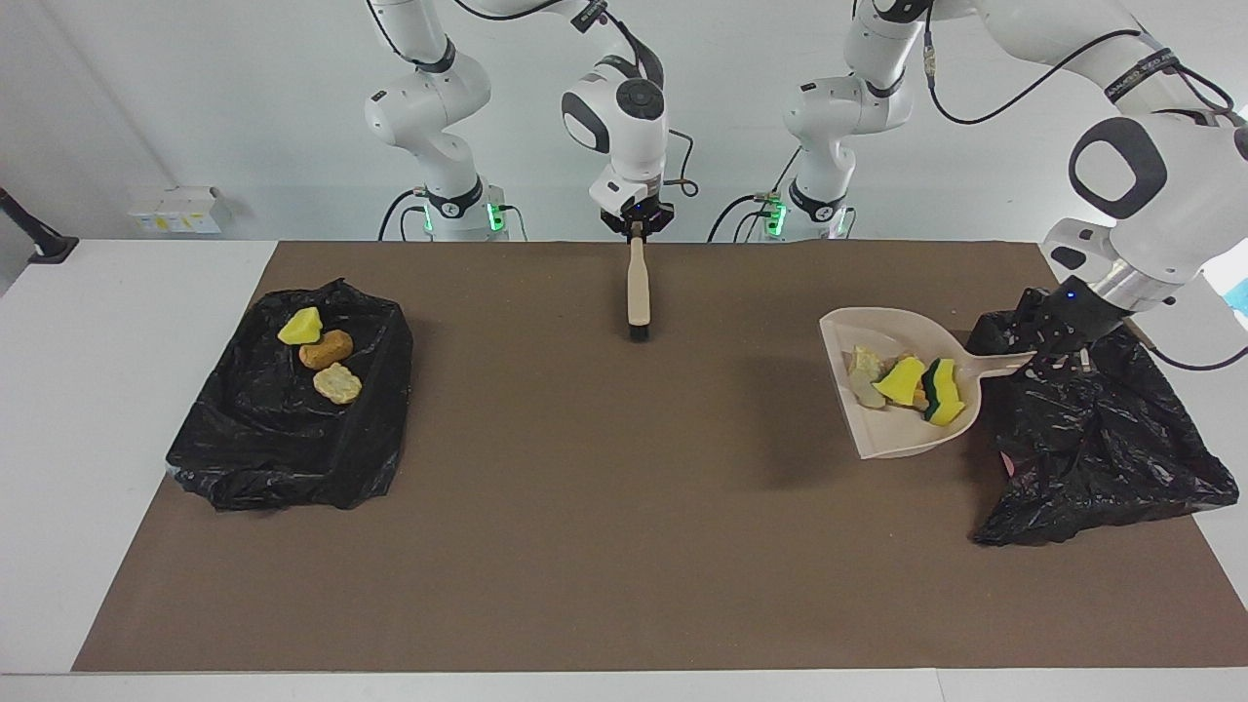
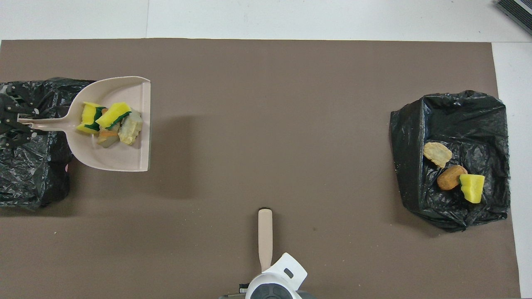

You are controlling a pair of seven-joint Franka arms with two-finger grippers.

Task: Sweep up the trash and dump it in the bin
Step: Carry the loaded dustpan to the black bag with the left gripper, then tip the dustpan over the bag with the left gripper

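My left gripper [image 1: 1055,353], clamped on the dustpan [image 1: 892,429] handle, hangs over the bin [image 1: 1102,439]; the trash [image 1: 907,382] sits centre-side, handle pointing binward.

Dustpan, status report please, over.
Left end effector shut on dustpan handle, over bin. Trash aboard, undumped. Right end effector shut on brush, lowering it. Nothing obstructing.
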